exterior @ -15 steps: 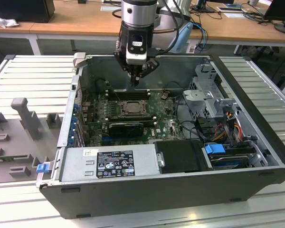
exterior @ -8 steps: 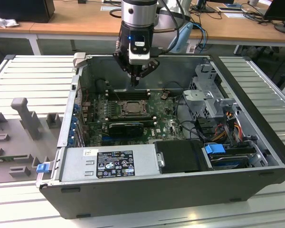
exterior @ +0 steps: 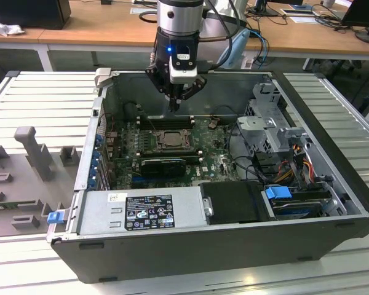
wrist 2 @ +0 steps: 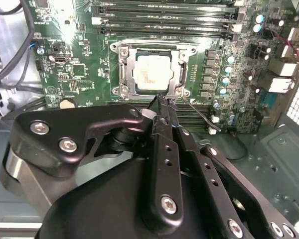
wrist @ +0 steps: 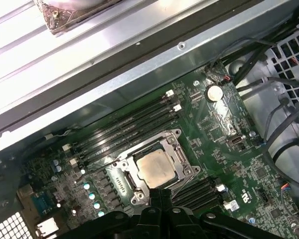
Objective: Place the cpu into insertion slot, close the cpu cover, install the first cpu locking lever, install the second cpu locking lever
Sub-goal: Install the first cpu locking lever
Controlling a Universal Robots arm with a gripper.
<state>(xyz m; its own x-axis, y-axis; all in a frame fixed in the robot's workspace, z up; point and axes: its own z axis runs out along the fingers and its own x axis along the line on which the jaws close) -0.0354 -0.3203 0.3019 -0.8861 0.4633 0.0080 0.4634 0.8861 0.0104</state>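
Observation:
The cpu, a pale square chip, lies in the insertion slot on the green motherboard. The cpu cover, a grey metal frame, lies down around the chip's edges; both wrist views show it so, with the cpu inside the cover. My gripper hangs well above the board, over the socket area. Its black fingers are shut with nothing between them, the gripper tips in the air well above the socket. A thin metal locking lever sticks out from a corner of the socket.
Long black memory slots flank the socket. A black ridged card lies in front of it, with the power supply nearer. A drive cage and loose cables crowd the exterior view's right. Case walls enclose everything.

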